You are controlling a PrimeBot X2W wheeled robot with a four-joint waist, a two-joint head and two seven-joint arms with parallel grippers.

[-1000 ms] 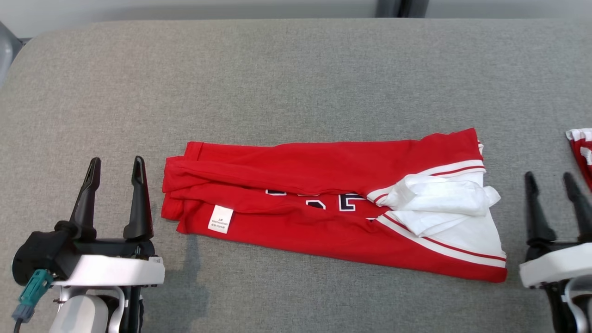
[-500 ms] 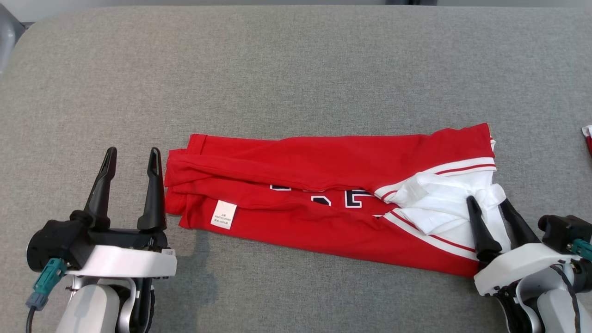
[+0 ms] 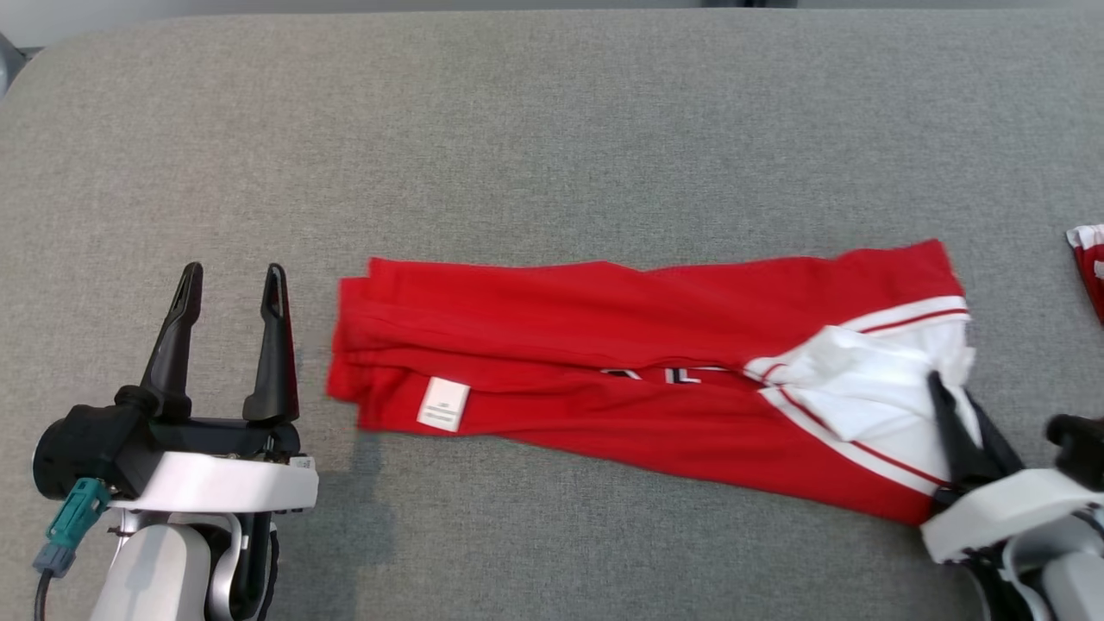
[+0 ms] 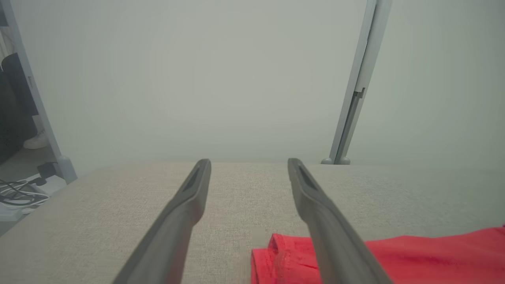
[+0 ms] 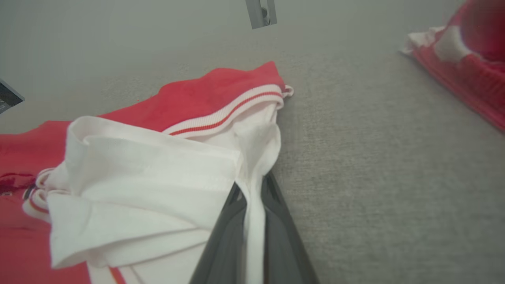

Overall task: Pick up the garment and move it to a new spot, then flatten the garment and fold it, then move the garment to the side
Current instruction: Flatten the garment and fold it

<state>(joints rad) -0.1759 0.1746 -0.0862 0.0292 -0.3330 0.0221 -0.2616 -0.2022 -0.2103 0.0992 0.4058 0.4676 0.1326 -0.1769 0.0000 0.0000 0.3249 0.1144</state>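
Looks like a robot lab or test booth to me, not anybody's home. The work surface is a big table wrapped in plain grey fabric. Behind its far edge there's just bare pale partition panels, held by a grey metal post on little feet. Off the table's left corner, loose cables lie on the floor.

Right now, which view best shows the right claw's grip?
Right wrist view: the right claw is shut on the garment, white cloth pinched between its fingers. Head view shows it from above, pinch hidden. Left wrist view shows the garment's red end.
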